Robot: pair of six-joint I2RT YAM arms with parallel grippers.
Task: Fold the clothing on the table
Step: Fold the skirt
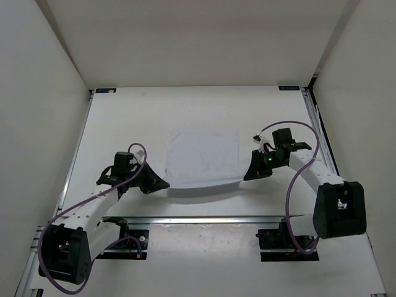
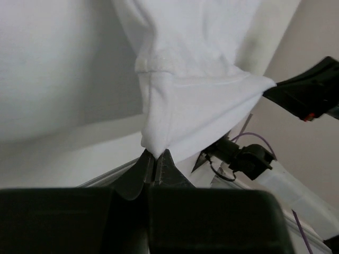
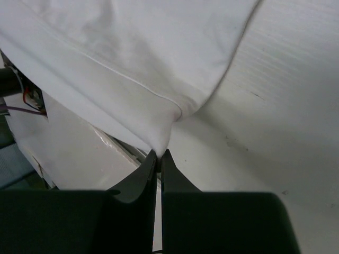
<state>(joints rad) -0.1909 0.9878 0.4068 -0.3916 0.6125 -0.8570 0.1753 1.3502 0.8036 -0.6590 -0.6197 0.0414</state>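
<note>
The left end effector (image 1: 164,184) and right end effector (image 1: 246,177) each clamp a near corner of the thin white square cloth (image 1: 204,154), its raised hem spanning left-right between them, the rest lying beyond on the white table (image 1: 124,124).

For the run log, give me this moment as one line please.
task: fold clothing | left gripper: shut on near-left corner | right gripper: shut on near-right corner | near edge lifted off table, far part lying flat
</note>
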